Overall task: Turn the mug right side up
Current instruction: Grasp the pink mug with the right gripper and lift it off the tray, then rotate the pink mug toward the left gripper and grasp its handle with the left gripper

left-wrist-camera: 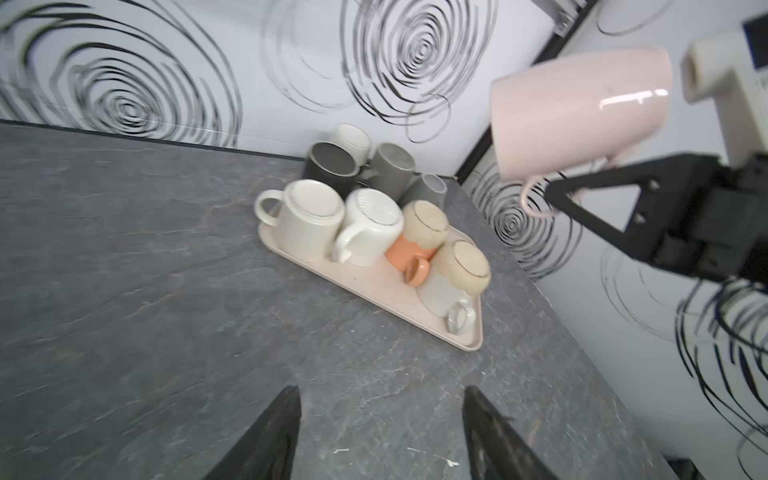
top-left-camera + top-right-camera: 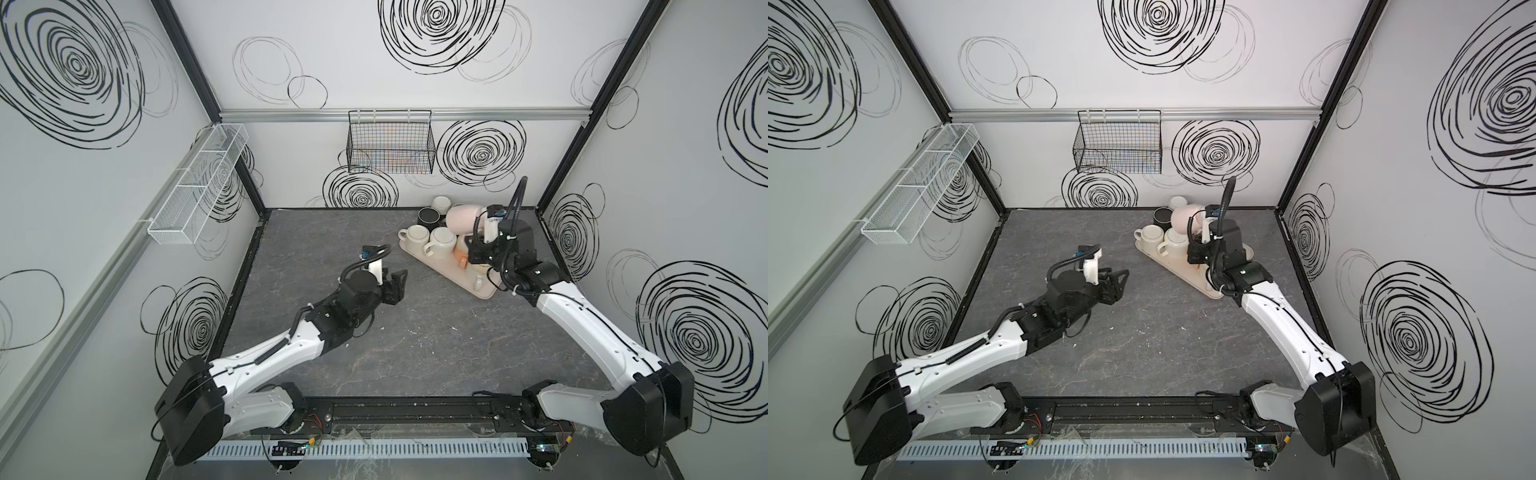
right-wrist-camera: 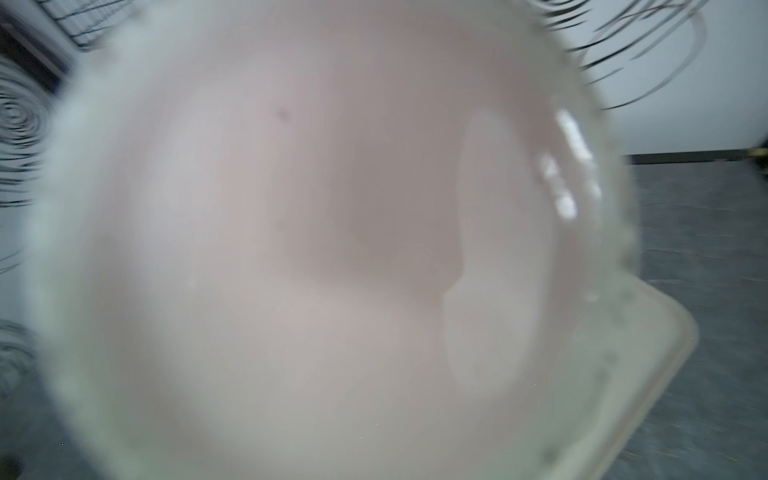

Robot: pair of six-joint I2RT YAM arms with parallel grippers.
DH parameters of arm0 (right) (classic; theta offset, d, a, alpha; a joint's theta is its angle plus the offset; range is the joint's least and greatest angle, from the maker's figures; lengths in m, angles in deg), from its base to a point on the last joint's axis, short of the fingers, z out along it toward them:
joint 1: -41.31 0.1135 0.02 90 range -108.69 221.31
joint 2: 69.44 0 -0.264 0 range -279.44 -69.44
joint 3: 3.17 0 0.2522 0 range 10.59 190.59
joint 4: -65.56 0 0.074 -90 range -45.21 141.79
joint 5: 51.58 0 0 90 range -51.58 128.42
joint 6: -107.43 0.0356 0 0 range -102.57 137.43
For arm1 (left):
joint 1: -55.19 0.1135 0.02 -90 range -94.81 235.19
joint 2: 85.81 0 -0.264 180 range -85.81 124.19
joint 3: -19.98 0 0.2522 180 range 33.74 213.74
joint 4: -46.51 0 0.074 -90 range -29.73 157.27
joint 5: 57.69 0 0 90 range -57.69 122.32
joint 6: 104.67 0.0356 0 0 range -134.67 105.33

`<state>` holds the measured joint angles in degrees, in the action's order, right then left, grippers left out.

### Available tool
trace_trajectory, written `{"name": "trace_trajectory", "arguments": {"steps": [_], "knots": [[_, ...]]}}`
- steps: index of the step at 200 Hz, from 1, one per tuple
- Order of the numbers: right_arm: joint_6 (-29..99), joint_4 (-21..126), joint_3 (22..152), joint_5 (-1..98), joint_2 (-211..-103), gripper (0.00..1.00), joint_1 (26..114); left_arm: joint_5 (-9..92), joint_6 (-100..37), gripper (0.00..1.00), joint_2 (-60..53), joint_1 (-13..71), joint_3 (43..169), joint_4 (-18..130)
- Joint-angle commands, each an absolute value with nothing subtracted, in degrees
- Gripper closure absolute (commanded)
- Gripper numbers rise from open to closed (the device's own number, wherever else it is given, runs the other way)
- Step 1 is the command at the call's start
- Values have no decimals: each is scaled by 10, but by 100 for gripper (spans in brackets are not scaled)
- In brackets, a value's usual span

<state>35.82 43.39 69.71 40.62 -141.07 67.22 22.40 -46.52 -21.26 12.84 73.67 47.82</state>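
The glossy pale pink mug (image 1: 577, 112) hangs in the air above the tray (image 1: 374, 297), tipped on its side with its thin handle underneath. The right gripper (image 1: 557, 194) is clenched on that handle. The left gripper (image 1: 380, 392) stands released above the counter (image 1: 124, 291).

Smooth, glossy glaze is noted on the pink mug (image 1: 577, 112). The tabletop (image 1: 145, 291) is recorded as stone-like, veined, matt. The tray (image 1: 374, 291) is seen as smooth, matt, plastic-looking. A rough unglazed base is observed on the speckled grey mug (image 1: 465, 266). Thin wire is noted for the black basket (image 2: 390, 145), fine mesh for the white basket (image 2: 199, 183).
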Motion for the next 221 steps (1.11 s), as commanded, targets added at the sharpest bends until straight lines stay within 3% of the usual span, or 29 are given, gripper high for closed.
{"name": "trace_trajectory", "arguments": {"steps": [1, 39, 89, 119, 221], "knots": [[513, 611, 645, 550, -1438, 100, 717, 295, -523, 36, -269, 166, 675, 448], [680, 797, 610, 642, -1503, 100, 762, 333, -622, 37, -332, 184, 588, 356], [688, 793, 653, 675, -1521, 100, 794, 402, -734, 46, -297, 209, 533, 166], [705, 813, 649, 692, -1520, 100, 799, 440, -772, 46, -243, 218, 537, 71], [747, 856, 626, 725, -1513, 100, 810, 446, -809, 67, -179, 226, 562, 14]]}}
